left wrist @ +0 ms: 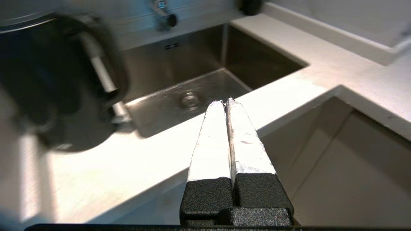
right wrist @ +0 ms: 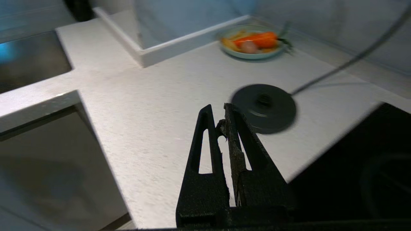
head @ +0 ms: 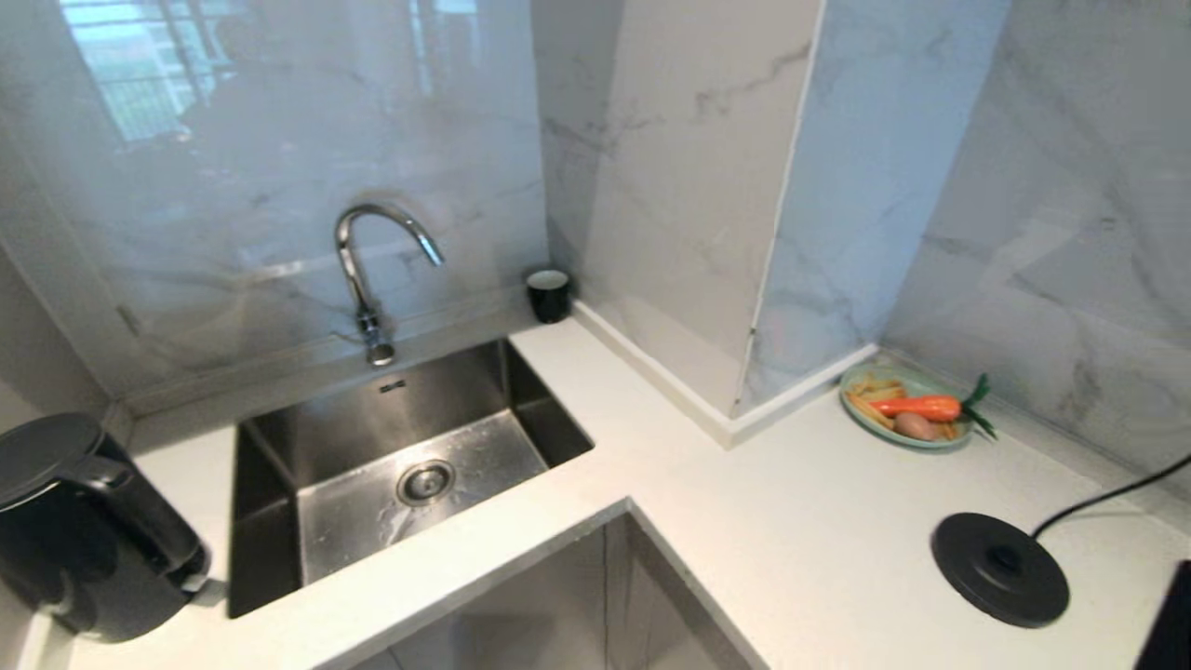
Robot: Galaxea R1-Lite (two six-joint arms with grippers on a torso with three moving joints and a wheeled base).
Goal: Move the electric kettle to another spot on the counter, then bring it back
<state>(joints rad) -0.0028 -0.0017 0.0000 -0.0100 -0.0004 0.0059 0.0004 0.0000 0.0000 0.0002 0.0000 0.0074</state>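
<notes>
The electric kettle [head: 88, 530], a glossy black jug with a dark grey lid and loop handle, stands on the white counter [head: 819, 540] at the far left, beside the sink. In the left wrist view the kettle [left wrist: 54, 83] is off to one side of my left gripper [left wrist: 226, 102], which is shut on nothing and hangs over the counter's front edge [left wrist: 135, 160]. My right gripper [right wrist: 218, 110] is shut and empty above the counter [right wrist: 154, 106], short of the round black base disc [right wrist: 264, 107]. Neither arm shows in the head view.
A steel sink [head: 409, 465] with a curved tap [head: 372, 270] lies beside the kettle. A small black cup [head: 548, 294] stands in the corner. A green plate of vegetables [head: 907, 407] is at the back right. The corded base disc [head: 1000, 568] sits at the right.
</notes>
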